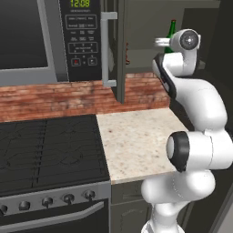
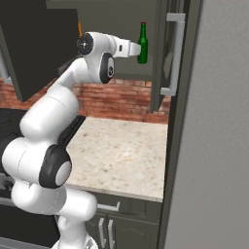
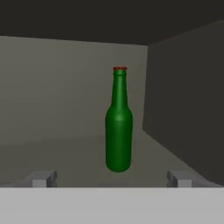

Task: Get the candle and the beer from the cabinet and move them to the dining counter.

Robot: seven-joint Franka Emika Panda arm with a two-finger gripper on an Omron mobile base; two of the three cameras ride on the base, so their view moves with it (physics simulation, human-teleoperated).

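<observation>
Beer (image 3: 118,131), a smooth, rigid glass bottle likely slippery, breakable and top-heavy if nudged, stands upright on the shelf inside the cabinet (image 3: 183,100), best taken around its wide lower body, with the pincer (image 3: 111,178) wide open just before it, not touching.

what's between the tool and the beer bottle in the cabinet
Nothing: in the hand view only bare shelf floor lies between the open tool and the upright beer bottle.

one green beer (image 3: 118,127), one cabinet (image 2: 121,19) with two bar handles, one microwave (image 1: 43,38), one stove (image 1: 48,150).
</observation>
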